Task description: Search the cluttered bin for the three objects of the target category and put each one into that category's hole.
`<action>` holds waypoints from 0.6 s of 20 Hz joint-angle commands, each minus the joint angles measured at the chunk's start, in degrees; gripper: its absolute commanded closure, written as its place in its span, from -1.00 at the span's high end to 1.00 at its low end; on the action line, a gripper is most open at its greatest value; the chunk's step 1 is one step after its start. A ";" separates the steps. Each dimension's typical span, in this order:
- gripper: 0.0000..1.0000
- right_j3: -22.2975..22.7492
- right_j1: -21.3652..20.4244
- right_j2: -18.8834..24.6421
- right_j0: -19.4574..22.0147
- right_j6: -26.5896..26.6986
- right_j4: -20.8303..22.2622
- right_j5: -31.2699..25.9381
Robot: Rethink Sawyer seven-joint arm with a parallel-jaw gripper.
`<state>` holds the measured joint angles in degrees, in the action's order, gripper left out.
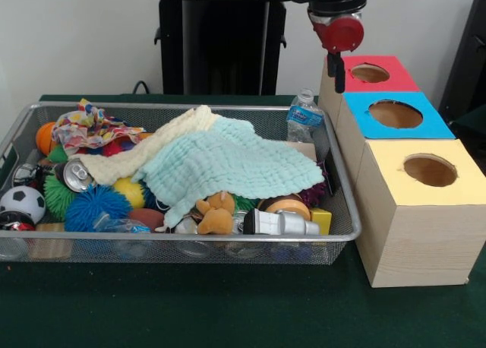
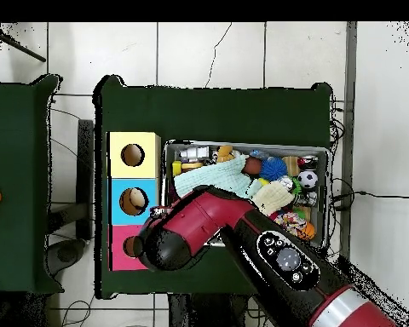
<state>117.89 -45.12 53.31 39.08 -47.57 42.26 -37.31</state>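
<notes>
- Covering the table [image 1: 228, 317] is a dark green cloth; behind stands a pale wall, and the overhead view shows a tiled floor [image 2: 208, 51] around it.
- A wire mesh bin [image 1: 345, 211] holds a mint waffle-textured cloth [image 1: 235, 166] and a cream cloth [image 1: 152, 154] draped over the clutter: a spiky blue ball [image 1: 95, 205], a small soccer ball [image 1: 21, 202], a drinks can [image 1: 76, 175], a plush toy [image 1: 215, 213], a clear plastic bottle [image 1: 304, 118].
- Beside the bin sit three wooden boxes with round holes: yellow-topped box [image 1: 418, 211], blue-topped box [image 1: 395, 116], red-topped box [image 1: 372, 74].
- The gripper [image 1: 339, 36] hangs over the red-topped box; whether its fingers are apart, I cannot tell. Which objects are targets is unclear.
</notes>
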 commanded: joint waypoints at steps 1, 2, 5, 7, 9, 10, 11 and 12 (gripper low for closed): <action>1.00 -1.49 2.13 -0.51 0.59 6.24 3.51 -3.24; 1.00 -1.52 2.23 -0.42 0.72 6.48 3.60 -3.30; 1.00 -1.59 2.48 -0.29 1.40 7.48 3.95 -3.56; 1.00 -1.63 2.56 -0.19 1.68 7.84 4.04 -3.71; 1.00 -1.71 2.77 -0.28 1.87 7.86 4.27 -3.57; 1.00 -1.71 2.84 -0.39 1.88 7.78 4.45 -3.49; 1.00 -1.67 2.87 -0.41 1.96 7.68 4.49 -3.40; 1.00 -1.61 2.78 -0.55 1.90 7.41 4.68 -3.29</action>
<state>117.92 -44.98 53.31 40.00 -47.57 43.35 -37.31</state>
